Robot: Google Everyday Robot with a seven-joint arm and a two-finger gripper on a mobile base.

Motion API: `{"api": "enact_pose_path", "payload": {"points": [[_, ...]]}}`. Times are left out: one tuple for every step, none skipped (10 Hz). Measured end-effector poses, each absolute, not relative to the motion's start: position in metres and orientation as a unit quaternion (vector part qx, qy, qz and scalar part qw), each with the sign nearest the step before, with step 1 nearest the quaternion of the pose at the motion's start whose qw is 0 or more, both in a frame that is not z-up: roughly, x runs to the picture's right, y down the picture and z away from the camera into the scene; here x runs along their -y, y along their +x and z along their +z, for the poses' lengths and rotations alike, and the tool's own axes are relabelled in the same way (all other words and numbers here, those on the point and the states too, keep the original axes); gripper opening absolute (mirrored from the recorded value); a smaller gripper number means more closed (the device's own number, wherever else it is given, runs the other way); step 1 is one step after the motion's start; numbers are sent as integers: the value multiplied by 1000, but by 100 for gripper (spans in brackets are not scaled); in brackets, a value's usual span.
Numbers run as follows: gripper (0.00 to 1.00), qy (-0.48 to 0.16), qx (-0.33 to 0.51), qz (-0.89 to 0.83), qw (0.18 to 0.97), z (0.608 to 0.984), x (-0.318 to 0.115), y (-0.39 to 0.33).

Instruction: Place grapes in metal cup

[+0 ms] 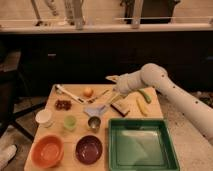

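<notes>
Your gripper, open and empty over the worktop's far edge, could knock the orange when reaching for the grapes near the left edge.

No legible writing in view.
The gripper hangs over the table's far side. The grapes at its lower left, the metal cup below it and the green tray show no readable lettering.

Open end effector hangs over the table's far middle, apart from grapes and metal cup.
</notes>
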State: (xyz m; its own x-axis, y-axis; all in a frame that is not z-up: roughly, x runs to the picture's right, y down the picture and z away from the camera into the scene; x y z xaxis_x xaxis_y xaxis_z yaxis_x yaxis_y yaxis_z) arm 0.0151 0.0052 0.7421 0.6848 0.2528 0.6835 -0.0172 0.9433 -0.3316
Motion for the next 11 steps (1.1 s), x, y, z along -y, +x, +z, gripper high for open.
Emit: {"api": "enact_pose_path", "payload": {"points": [[80,-150,394,71,904,750,-7,3],[80,-148,395,69,904,755,-8,-2],[80,-142,396,70,904,761,-10,-8],[80,-134,395,76,906,767,-12,-12],[80,-129,395,81,906,772,-13,-13],[80,-128,395,84,906,777,-16,-17],[80,-131,397,83,905,783,-19,-27],[80,-134,400,79,903,788,-19,-38],[80,-138,403,74,902,792,-20,-48],[80,-143,406,67,900,796,-18,-57],[80,-146,410,62,898,800,-18,-64]]}}
